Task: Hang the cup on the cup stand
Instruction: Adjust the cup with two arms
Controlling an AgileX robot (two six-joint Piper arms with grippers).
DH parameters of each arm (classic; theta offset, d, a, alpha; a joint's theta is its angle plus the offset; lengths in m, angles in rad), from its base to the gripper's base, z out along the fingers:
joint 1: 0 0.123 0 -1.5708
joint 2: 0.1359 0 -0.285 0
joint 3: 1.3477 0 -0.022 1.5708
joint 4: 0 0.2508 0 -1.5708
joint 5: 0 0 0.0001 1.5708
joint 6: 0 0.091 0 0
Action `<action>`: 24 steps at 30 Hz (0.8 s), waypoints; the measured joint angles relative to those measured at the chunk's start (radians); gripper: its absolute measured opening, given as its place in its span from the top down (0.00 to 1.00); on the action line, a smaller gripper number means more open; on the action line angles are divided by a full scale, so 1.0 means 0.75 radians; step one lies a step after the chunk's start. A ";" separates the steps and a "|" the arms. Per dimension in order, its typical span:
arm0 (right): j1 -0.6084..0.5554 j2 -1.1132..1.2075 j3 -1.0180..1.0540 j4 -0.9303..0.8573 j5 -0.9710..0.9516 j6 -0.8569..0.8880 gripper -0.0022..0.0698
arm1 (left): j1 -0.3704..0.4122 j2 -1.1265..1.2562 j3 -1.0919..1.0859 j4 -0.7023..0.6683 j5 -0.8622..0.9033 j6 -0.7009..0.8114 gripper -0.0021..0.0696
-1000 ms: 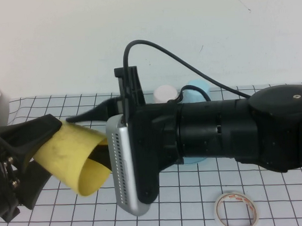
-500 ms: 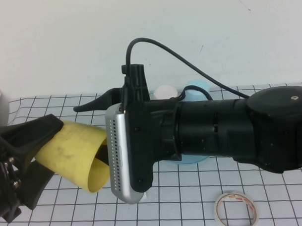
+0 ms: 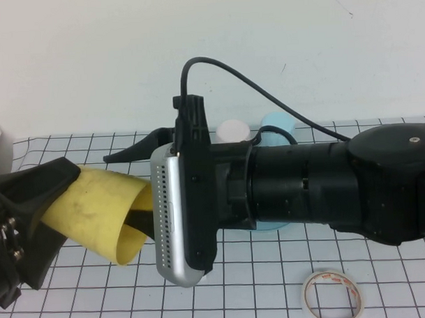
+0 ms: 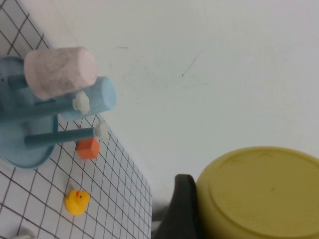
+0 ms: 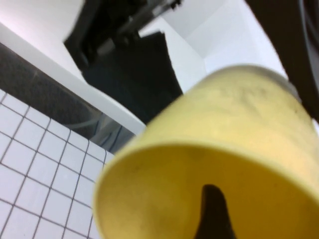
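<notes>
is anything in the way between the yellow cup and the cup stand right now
Yes. The right arm's wrist lies across the high view between the yellow cup, held by the left hand, and the cup stand. The open right hand has one finger inside the cup's mouth. A pink cup and a blue cup already hang there.

high view: looks down from the robot's side across the gridded table [image 3: 342,259] toward the white wall; the right arm's wrist fills the middle, hiding most of the cup stand [image 3: 274,225]
left wrist view: faces along the left arm, very near the yellow cup [image 4: 259,194]; the stand [image 4: 22,144] lies well beyond
right wrist view: looks straight into the cup's mouth [image 5: 199,174], extremely near; the dark mass behind is probably the left arm
shared: all three show the cup [image 3: 103,215]; high and left wrist views share the stand
</notes>
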 joint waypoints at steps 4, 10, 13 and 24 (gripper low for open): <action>0.000 -0.005 0.000 0.000 0.021 0.005 0.36 | 0.000 0.000 -0.002 0.000 -0.029 0.012 0.19; 0.000 -0.050 0.000 0.000 0.014 0.038 0.36 | 0.000 0.000 -0.063 -0.003 -0.068 0.129 0.19; 0.000 -0.070 0.000 0.000 -0.004 0.066 0.36 | 0.000 0.000 -0.104 -0.003 -0.087 0.197 0.19; 0.000 -0.171 0.180 0.004 -0.217 0.131 0.36 | 0.000 -0.001 -0.171 -0.011 -0.221 0.440 0.20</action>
